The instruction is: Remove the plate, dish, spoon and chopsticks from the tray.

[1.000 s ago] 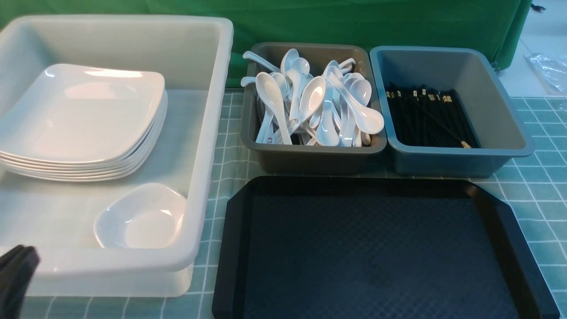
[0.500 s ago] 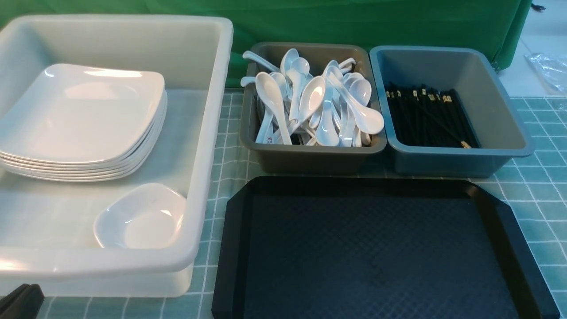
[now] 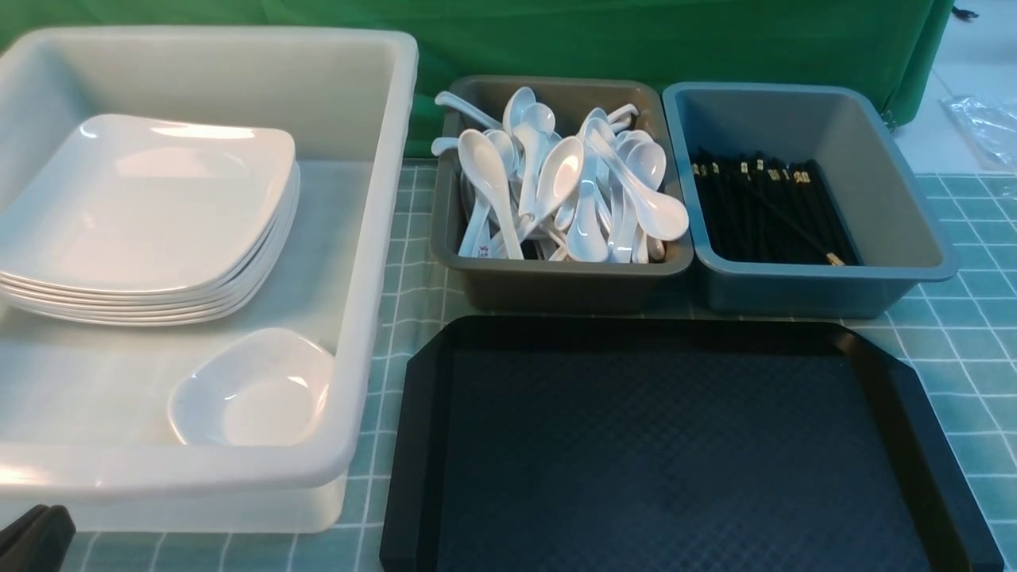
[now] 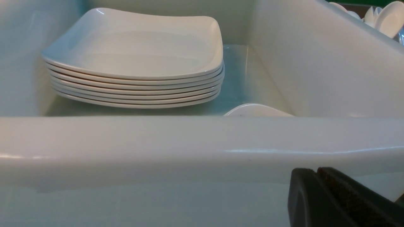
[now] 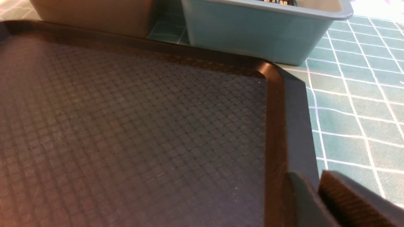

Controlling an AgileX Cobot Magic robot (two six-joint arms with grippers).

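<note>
The left gripper (image 4: 317,183), fingers pressed together, sits low outside the white bin's (image 4: 189,142) near wall; the left wrist view shows the stacked plate (image 4: 135,47) and the dish (image 4: 252,110) rim inside. The right gripper (image 5: 318,189), partly open, shows only in its wrist view, over the bare tray's (image 5: 274,126) rim. Since a second ago, the left gripper has dropped toward the front view's corner. The spoon (image 3: 556,175) pile and the chopsticks (image 3: 763,206) lie in their bins.
</note>
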